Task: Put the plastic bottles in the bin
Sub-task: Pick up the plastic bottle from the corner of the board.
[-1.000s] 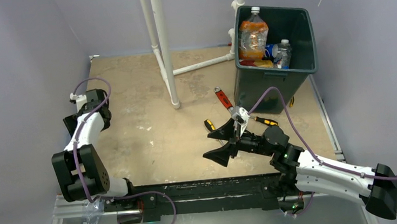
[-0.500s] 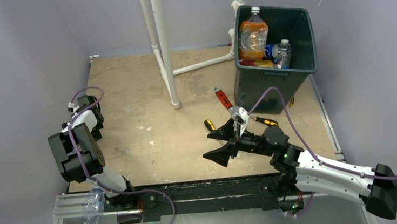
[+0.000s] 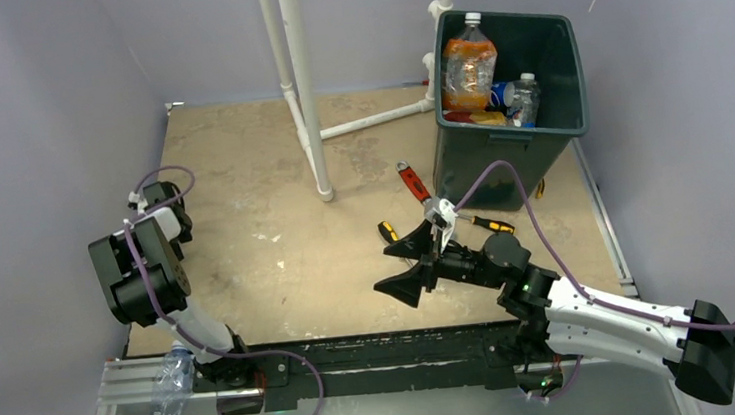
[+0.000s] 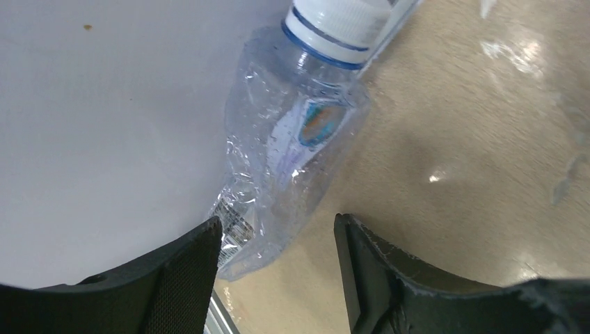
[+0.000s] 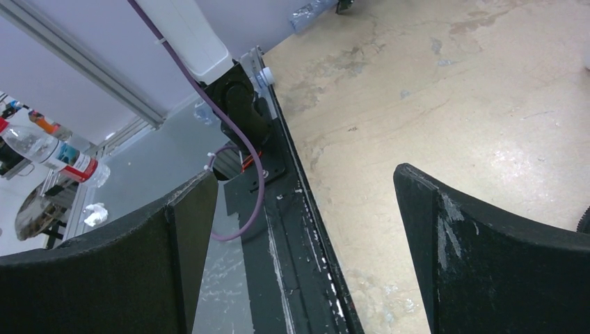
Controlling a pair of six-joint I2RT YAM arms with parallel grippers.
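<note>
Left hand (image 4: 276, 233) astride bottle (image 4: 289, 149), crumpled clear plastic

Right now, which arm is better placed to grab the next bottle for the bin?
Left. The left gripper sits around the base of a crumpled clear bottle lying against the left wall. The right gripper, open and empty, hovers near the screwdrivers with no bottle between its fingers.

Crushed bottle (image 4: 285, 160) — top off-frame
</note>
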